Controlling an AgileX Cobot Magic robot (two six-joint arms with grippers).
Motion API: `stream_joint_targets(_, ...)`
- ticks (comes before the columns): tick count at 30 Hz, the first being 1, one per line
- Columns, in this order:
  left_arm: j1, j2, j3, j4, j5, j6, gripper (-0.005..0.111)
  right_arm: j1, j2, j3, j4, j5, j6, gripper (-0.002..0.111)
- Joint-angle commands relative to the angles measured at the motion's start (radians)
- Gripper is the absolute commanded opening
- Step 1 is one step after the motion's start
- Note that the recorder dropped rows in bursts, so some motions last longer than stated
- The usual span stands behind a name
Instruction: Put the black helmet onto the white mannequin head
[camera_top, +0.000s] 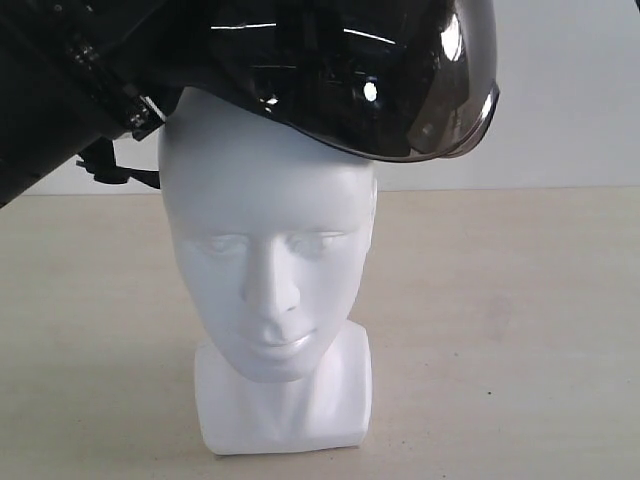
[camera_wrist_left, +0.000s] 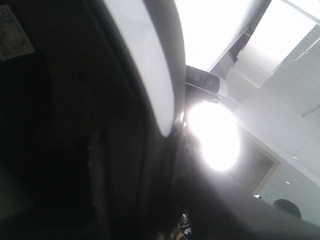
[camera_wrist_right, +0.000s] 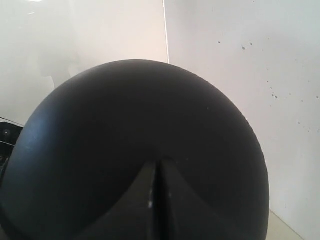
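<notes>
The white mannequin head (camera_top: 268, 250) stands upright on its squared base in the middle of the table, facing the exterior camera. The black helmet (camera_top: 320, 50) sits tilted over its crown, smoky visor (camera_top: 445, 90) raised to the right, chin strap (camera_top: 105, 165) hanging at the left. My left arm (camera_top: 45, 110) comes in from the upper left and meets the helmet's rim. In the left wrist view the padded lining (camera_wrist_left: 60, 115) fills the dark side and the fingers are lost in shadow. My right gripper (camera_wrist_right: 156, 170) is shut, its tips pressed on the matte shell (camera_wrist_right: 140, 110).
The beige table (camera_top: 520, 330) spreads round the head's base (camera_top: 285, 410). A pale wall (camera_top: 570, 90) stands behind it. The left wrist view looks past the helmet's rim at a bright ceiling light (camera_wrist_left: 215, 135).
</notes>
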Motion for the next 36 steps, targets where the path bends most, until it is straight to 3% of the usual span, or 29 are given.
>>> stream_joint_targets(1, -0.015, -0.011, 0.005, 0.110, -0.057, -0.014, 0.011, 0.018, 0.016, 0.005, -0.051, -0.048, 0.001, 0.000)
stream_joint_targets(6, -0.015, -0.011, 0.005, 0.120, -0.057, -0.014, 0.040, 0.018, 0.016, 0.005, -0.051, -0.058, 0.009, 0.000)
stream_joint_targets(8, -0.015, -0.011, 0.005, 0.120, -0.057, -0.014, 0.046, 0.018, 0.016, 0.005, -0.051, -0.072, 0.011, 0.000)
stream_joint_targets(18, 0.008, -0.081, 0.005, 0.230, -0.054, -0.014, 0.043, 0.018, 0.016, 0.005, -0.051, -0.095, 0.027, 0.000)
stream_joint_targets(25, 0.087, -0.144, 0.005, 0.423, -0.006, -0.202, 0.038, 0.018, 0.016, 0.005, -0.051, -0.119, 0.045, 0.000)
stream_joint_targets(36, 0.111, -0.179, 0.005, 0.519, -0.017, -0.292, 0.038, 0.088, 0.044, 0.005, -0.051, -0.120, 0.068, 0.000)
